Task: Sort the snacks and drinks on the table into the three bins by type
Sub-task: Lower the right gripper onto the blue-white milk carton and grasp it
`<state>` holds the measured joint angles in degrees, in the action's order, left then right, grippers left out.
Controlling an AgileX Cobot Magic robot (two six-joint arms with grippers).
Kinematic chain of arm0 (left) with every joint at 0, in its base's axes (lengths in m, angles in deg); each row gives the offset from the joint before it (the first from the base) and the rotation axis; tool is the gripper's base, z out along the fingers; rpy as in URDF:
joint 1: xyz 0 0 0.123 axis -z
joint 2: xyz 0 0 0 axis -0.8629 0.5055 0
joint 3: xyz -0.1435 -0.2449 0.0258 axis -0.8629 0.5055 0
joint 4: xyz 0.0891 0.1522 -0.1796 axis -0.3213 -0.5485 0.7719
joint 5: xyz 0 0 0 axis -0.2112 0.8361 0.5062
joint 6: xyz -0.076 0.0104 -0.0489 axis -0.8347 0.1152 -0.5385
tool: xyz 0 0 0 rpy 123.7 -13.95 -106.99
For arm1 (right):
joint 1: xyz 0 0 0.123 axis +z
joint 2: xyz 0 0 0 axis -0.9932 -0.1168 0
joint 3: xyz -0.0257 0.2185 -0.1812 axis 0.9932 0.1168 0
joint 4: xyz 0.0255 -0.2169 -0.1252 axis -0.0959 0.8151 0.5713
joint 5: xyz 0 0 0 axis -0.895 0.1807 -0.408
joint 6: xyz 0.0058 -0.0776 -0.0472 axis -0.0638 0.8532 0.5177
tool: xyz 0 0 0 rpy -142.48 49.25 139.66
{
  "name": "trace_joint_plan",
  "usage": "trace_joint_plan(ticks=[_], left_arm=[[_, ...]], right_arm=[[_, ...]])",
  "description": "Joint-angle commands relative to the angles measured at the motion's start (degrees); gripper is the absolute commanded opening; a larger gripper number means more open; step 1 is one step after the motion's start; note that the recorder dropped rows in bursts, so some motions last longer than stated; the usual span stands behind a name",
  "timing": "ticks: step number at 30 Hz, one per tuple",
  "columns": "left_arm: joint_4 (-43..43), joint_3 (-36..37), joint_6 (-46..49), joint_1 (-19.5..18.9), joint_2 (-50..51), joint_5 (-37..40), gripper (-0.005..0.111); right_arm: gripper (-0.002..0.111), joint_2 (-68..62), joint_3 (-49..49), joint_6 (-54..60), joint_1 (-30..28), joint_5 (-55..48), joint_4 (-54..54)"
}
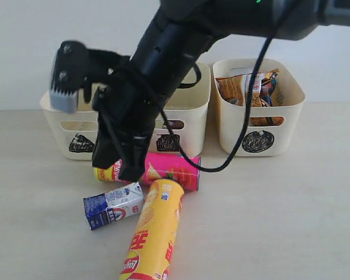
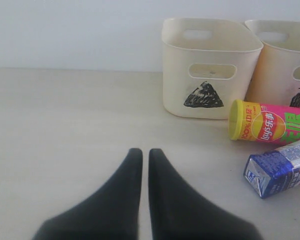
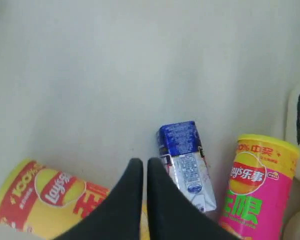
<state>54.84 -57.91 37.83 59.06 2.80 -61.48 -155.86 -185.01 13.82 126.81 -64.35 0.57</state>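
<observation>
The right fingers (image 3: 125,200), pressed nearly together and holding nothing, are hovering over the blue-and-white small carton (image 3: 182,160), which is lying on the pale beige counter (image 3: 90,75) between the yellow Lay's chip tube (image 3: 50,200) and the pink chip tube (image 3: 255,190). The left fingers (image 2: 120,200), likewise nearly together and empty, are held above the counter well away from the cream triangle-marked plastic bin (image 2: 175,85).

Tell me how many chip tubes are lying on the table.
2. The pink tube lies in front of the bins; the yellow tube lies nearer the camera, one end beside it. The arm may hide more.
</observation>
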Motion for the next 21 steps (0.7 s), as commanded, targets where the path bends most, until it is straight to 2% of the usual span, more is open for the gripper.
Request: trace_joint_plan(ticks=[1, 6, 9, 11, 13, 14, 16, 18, 21], left_arm=[[0.04, -0.22, -0.27, -0.29, -0.2, -0.43, 0.004], [0.04, -0.22, -0.27, -0.29, -0.2, -0.43, 0.004], [0.04, -0.22, -0.27, -0.29, -0.2, -0.43, 0.004], [0.04, -0.22, -0.27, -0.29, -0.2, -0.43, 0.004], [0.04, -0.22, -0.27, -0.29, -0.2, -0.43, 0.004], [0.04, -0.22, -0.27, -0.29, -0.2, -0.43, 0.004], [0.04, -0.22, -0.27, -0.29, -0.2, -0.43, 0.004], [0.04, -0.22, -0.27, -0.29, -0.2, -0.43, 0.004], [0.04, -0.22, -0.27, -0.29, -0.2, -0.43, 0.004]], right_arm=[[0.0, -5.62, -6.32, -3.12, 3.5, -8.81, 13.44], [0.0, -17.9, -22.25, -4.64, 3.95, -9.8, 12.19], [0.0, -20.62, -23.37, -4.95, 4.27, -9.8, 12.53], [0.012, -22.65, -23.37, -2.0, 4.37, -9.8, 13.06], [0.03, -23.8, -23.37, -0.72, 4.37, -9.8, 13.06], [0.041, -24.22, -23.37, -0.08, 4.37, -9.8, 13.06], [0.072, -25.14, -23.37, 0.19, 4.37, -9.8, 13.19], [0.082, -25.73, -23.37, 0.19, 4.37, -8.72, 13.19], [0.082, -27.02, -23.37, 0.19, 4.44, -7.39, 12.93]])
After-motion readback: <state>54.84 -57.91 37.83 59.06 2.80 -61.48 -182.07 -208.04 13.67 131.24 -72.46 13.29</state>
